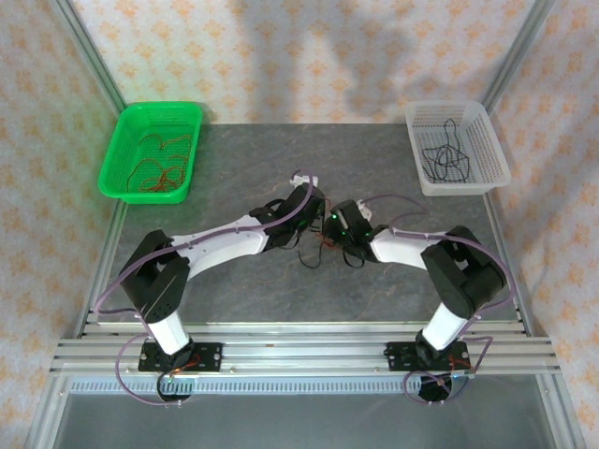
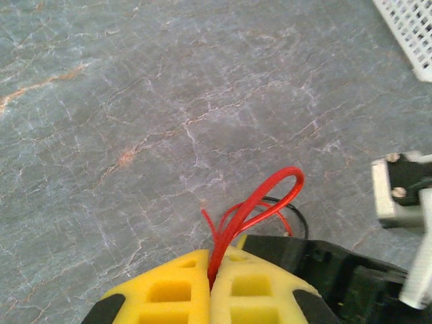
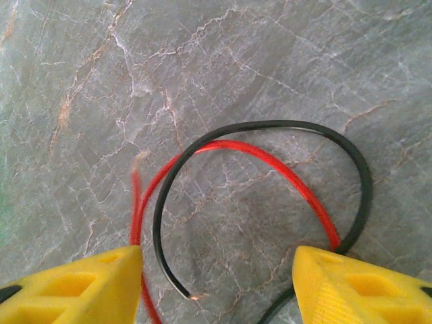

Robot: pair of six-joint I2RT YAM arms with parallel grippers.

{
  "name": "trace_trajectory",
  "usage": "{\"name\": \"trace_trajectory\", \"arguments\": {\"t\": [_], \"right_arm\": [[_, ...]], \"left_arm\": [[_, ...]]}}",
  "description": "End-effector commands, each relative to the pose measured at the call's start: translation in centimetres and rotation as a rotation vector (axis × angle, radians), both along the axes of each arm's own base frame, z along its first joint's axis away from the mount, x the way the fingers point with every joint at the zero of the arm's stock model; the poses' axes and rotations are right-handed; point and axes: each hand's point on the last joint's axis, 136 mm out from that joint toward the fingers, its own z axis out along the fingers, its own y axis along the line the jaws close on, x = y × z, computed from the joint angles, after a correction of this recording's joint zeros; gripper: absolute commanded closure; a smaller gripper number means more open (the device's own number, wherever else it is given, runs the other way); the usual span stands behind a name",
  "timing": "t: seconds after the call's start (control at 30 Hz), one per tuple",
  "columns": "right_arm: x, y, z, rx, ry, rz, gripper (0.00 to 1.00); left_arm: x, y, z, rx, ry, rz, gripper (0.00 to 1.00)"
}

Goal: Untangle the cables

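Note:
My left gripper (image 2: pixel 212 273) is shut on a red cable (image 2: pixel 270 196), which loops up from between the yellow fingertips. A thin black cable (image 2: pixel 299 217) curls behind that loop. My right gripper (image 3: pixel 219 287) is open just above the table, its yellow fingers (image 3: pixel 81 287) standing either side of a black cable (image 3: pixel 263 124) and a red cable (image 3: pixel 270 157) that curve together. The black cable's bare end lies between the jaws, touching neither. From above, both grippers (image 1: pixel 316 217) (image 1: pixel 339 227) meet at mid-table over the small tangle of cables (image 1: pixel 318 251).
A green basket (image 1: pixel 159 107) at the back left holds red cables (image 1: pixel 159 173). A white basket (image 1: pixel 447 106) at the back right holds black cables (image 1: pixel 447 154). Part of the right arm (image 2: pixel 405 189) is close beside my left fingers. The grey marble tabletop (image 1: pixel 234 178) lies around them.

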Motion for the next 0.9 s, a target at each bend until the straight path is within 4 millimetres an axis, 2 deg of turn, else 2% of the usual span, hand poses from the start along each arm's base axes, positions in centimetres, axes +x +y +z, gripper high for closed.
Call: {"name": "trace_trajectory", "arguments": {"t": [0.0,0.17,0.27,0.4,0.43,0.63,0.87], "right_arm": [[-0.8,-1.5,-2.6,-0.124,0.045,-0.017,0.40],[-1.3,-2.1,-4.2,-0.232,0.078,-0.007,0.52],[-1.6,-2.4,-4.7,-0.261,0.087,-0.005,0.67],[-1.8,-3.3,-4.7,-0.308,0.091,-0.014,0.96],[-1.8,-3.6,-4.5,-0.324,0.090,-0.017,1.00],[-1.9,-4.9,-3.3,-0.376,0.069,-0.029,1.00],[-2.5,-5.2,-2.3,-0.352,0.058,-0.034,1.00]], "left_arm": [[-0.6,-0.4,2.5,-0.051,-0.036,-0.008,1.00],[-0.9,-0.3,3.9,-0.074,-0.054,-0.013,1.00],[-1.1,0.0,4.6,-0.082,-0.065,-0.011,1.00],[-1.3,0.5,5.7,-0.084,-0.085,-0.002,1.00],[-1.3,0.7,6.1,-0.084,-0.093,0.002,1.00],[-1.5,2.1,7.7,-0.060,-0.133,0.030,1.00],[-1.7,4.0,9.0,-0.016,-0.171,0.075,1.00]]}}
